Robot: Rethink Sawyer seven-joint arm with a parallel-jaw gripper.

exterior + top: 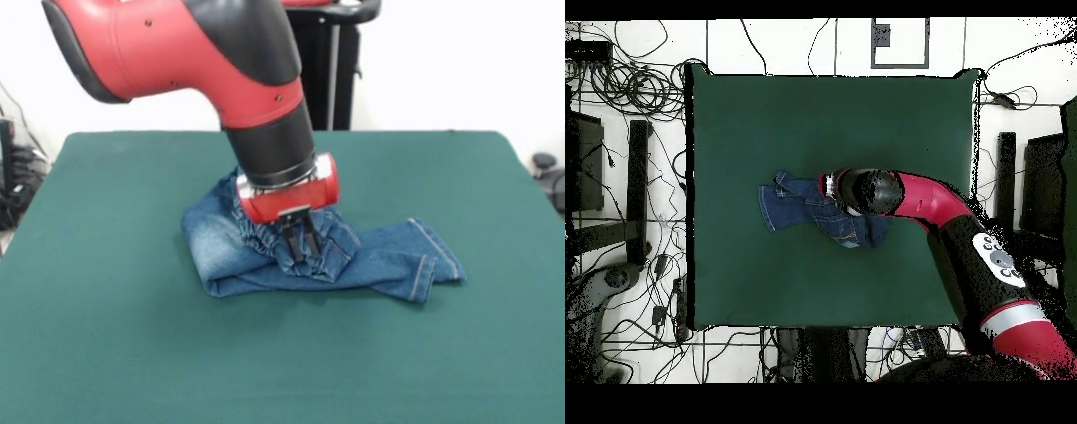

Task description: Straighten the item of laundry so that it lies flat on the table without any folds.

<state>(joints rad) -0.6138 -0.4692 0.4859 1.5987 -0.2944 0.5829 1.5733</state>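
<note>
The blue denim jeans (300, 252) are sitting bunched up and folded over themselves around the middle of the green table (106, 353), one hemmed leg sticking out sideways, and the red arm's gripper (302, 249) is down on the crumpled middle, fingers narrow, pinching a fold.
</note>
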